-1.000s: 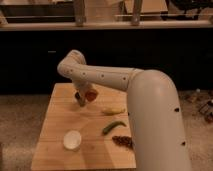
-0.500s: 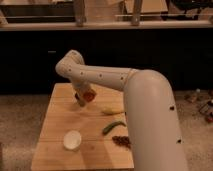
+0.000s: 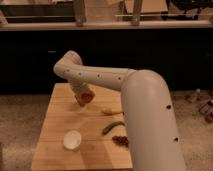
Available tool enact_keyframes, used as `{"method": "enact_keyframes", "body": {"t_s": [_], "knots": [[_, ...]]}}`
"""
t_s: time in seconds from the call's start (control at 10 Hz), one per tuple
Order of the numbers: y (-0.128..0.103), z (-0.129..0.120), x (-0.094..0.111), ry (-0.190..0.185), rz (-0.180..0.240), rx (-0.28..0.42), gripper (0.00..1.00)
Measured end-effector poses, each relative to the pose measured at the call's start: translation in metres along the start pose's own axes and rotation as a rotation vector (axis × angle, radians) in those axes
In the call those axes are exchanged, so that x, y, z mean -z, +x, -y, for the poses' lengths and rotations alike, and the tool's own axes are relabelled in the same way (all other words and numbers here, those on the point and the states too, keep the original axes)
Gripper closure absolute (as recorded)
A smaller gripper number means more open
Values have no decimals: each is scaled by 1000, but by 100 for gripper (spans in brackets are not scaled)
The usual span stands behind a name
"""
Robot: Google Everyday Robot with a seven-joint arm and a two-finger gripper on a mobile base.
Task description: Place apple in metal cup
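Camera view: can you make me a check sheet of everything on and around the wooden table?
Surface: wooden table, light planks.
Job's things: apple at the tool, far side; metal cup upright, front left.
Clutter: yellow piece, green pod, dark red cluster, all right of the cup.
Tool: at the apple, over the table's far left part.
Cables: nothing seen.
Surroundings: speckled floor, dark cabinet front behind.

The gripper (image 3: 83, 98), clasping the apple (image 3: 88, 97), hangs over the table (image 3: 50, 150); open wood runs from it to the metal cup (image 3: 72, 139). 3 obstacles lie rightward: yellow piece (image 3: 111, 112), green pod (image 3: 113, 127), red cluster (image 3: 120, 141).
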Motion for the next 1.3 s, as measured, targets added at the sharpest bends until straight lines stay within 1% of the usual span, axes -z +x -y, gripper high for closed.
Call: {"method": "enact_keyframes", "body": {"t_s": [0.1,0.2,0.5,0.7,0.9,1.3], "knots": [[-1,1,-1,1,2,-1,97],[2,1,1,5,-6,-5,97],[20,2,6,24,-37,2,97],[32,6,9,46,-57,8,97],[39,6,8,66,-65,7,97],[51,15,3,112,-85,10,97]]}}
